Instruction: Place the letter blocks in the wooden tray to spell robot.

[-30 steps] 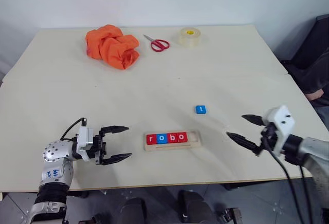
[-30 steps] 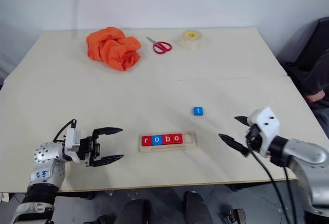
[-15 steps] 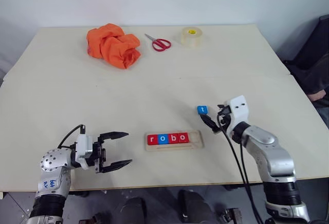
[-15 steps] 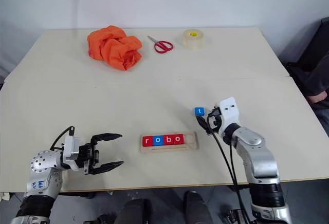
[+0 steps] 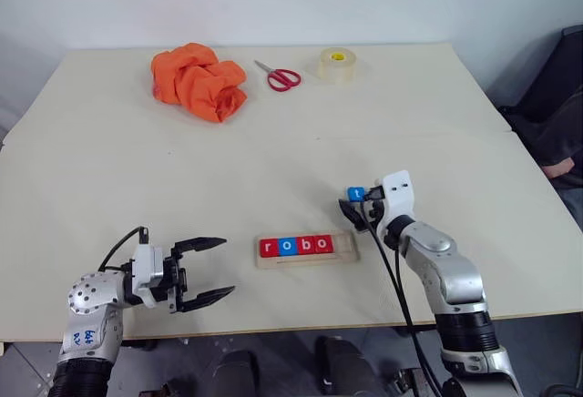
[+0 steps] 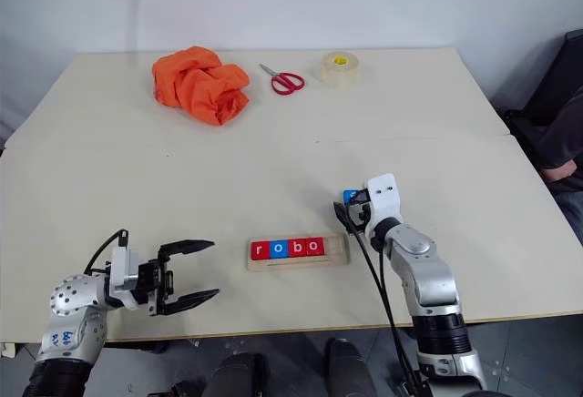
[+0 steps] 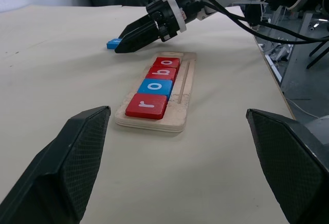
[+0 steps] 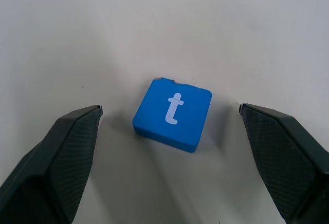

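The wooden tray lies near the table's front edge. It holds a red r, a blue o, a red b and a red o; its right end is bare. A blue t block lies flat on the table just beyond that end. My right gripper is open and low over the table, one finger on each side of the t block without touching it. Left of the tray, my left gripper is open and holds nothing, pointing at the tray's r end.
An orange cloth, red-handled scissors and a roll of clear tape lie along the far side of the table. A dark chair stands past the right edge.
My right arm swung in from the right edge, bringing its open gripper up to the t block. The left gripper drew back slightly toward the front edge, still open.
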`<move>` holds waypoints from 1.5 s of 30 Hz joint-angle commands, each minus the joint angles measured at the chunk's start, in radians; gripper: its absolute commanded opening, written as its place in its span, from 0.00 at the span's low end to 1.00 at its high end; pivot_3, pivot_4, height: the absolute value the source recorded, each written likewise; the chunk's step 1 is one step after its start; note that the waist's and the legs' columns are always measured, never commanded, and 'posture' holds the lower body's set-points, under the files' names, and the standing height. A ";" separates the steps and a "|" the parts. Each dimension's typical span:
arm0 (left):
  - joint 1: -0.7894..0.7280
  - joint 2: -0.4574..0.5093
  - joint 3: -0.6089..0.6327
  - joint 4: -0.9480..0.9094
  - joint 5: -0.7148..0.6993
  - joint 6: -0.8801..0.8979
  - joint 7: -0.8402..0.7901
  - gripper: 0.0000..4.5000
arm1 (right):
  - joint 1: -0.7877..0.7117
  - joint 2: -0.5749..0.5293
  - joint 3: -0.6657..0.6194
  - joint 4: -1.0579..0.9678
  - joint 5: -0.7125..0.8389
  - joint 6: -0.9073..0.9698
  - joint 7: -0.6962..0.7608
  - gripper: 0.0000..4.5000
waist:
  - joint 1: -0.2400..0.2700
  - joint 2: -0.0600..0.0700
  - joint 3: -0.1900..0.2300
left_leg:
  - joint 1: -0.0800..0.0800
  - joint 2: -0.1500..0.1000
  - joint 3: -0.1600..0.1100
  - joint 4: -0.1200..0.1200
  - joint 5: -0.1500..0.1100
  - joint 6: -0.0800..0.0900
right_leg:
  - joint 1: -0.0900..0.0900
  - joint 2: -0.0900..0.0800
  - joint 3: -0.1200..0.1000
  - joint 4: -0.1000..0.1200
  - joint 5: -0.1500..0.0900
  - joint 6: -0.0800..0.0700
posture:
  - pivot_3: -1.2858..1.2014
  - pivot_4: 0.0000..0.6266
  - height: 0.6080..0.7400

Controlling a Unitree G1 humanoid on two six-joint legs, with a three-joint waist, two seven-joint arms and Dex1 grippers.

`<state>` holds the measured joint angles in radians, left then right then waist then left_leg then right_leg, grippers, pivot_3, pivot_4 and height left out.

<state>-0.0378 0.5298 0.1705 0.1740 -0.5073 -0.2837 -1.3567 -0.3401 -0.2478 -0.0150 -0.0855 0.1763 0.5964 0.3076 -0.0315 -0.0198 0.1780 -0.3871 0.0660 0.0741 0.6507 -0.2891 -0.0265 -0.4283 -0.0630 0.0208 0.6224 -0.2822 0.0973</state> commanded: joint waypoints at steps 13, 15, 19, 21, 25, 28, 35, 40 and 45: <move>-0.007 0.015 0.004 -0.009 -0.022 0.001 -0.034 1.00 | 0.041 0.000 -0.019 -0.143 0.000 0.038 -0.064 0.32 | 0.000 0.000 0.000 | 0.000 0.000 0.000 -0.001 0.000 0.000 | 0.000 0.000 0.000 0.000 0.000 0.000 | 0.52 0.24 1.00; -0.014 0.019 0.003 -0.006 -0.024 0.007 -0.044 1.00 | 0.074 -0.014 -0.042 -0.227 0.010 0.074 -0.067 0.32 | 0.000 0.000 0.000 | -0.001 0.000 0.000 -0.001 0.000 0.000 | -0.001 0.000 0.000 -0.001 0.000 0.000 | 0.52 0.24 1.00; -0.023 0.031 0.007 0.004 -0.030 0.018 -0.069 1.00 | 0.168 -0.020 -0.088 -0.399 0.021 0.169 -0.103 0.32 | 0.003 0.000 0.000 | -0.001 0.000 0.000 -0.002 0.000 0.000 | -0.001 0.000 0.000 -0.002 0.000 0.000 | 0.52 0.24 1.00; -0.034 0.039 0.010 0.019 -0.030 0.021 -0.080 1.00 | 0.246 -0.006 -0.106 -0.512 0.018 0.232 -0.140 0.32 | 0.003 0.000 0.000 | -0.001 0.000 -0.001 -0.002 0.000 -0.001 | -0.001 0.000 -0.001 -0.002 -0.001 -0.001 | 0.52 0.24 1.00; -0.056 0.045 0.012 0.043 -0.029 0.023 -0.093 1.00 | 0.348 0.057 -0.110 -0.653 -0.001 0.330 -0.231 0.32 | -0.002 0.000 0.000 | -0.001 0.000 -0.001 -0.003 -0.001 -0.001 | -0.001 0.000 -0.001 -0.002 -0.001 -0.002 | 0.52 0.24 1.00; -0.063 0.047 0.013 0.050 -0.028 0.024 -0.101 1.00 | 0.378 0.089 -0.097 -0.697 -0.017 0.364 -0.275 0.32 | -0.007 0.000 0.000 | 0.000 0.001 0.001 -0.002 -0.001 -0.001 | -0.001 0.000 0.000 -0.002 -0.002 -0.003 | 0.52 0.24 1.00; -0.072 0.047 0.011 0.051 -0.026 0.033 -0.113 1.00 | 0.413 0.109 -0.097 -0.743 -0.003 0.422 -0.291 0.32 | -0.004 0.000 0.000 | 0.000 0.000 0.000 -0.002 -0.001 -0.001 | -0.001 0.000 0.000 -0.002 -0.003 -0.005 | 0.52 0.24 1.00; -0.063 0.045 0.012 0.040 -0.025 0.035 -0.110 1.00 | 0.410 0.095 -0.100 -0.754 -0.002 0.439 -0.281 0.60 | -0.004 0.000 0.000 | 0.000 0.000 0.000 -0.003 -0.001 -0.001 | -0.001 0.000 0.000 -0.003 -0.003 -0.005 | 0.52 0.24 1.00; -0.059 0.037 0.009 0.041 -0.021 0.030 -0.104 1.00 | 0.391 -0.006 -0.134 -0.751 0.027 0.441 -0.192 0.98 | -0.003 0.000 0.000 | 0.000 0.000 0.000 -0.002 -0.001 -0.001 | -0.001 0.000 0.000 -0.003 -0.003 -0.005 | 0.52 0.24 1.00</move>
<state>-0.1046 0.5662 0.1754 0.2374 -0.5138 -0.2477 -1.4624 0.0612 -0.2291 -0.1226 -0.7972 0.1891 1.0464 0.0869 -0.0343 -0.0202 0.1779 -0.3875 0.0663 0.0744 0.6485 -0.2899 -0.0273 -0.4289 -0.0630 0.0206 0.6193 -0.2850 0.0924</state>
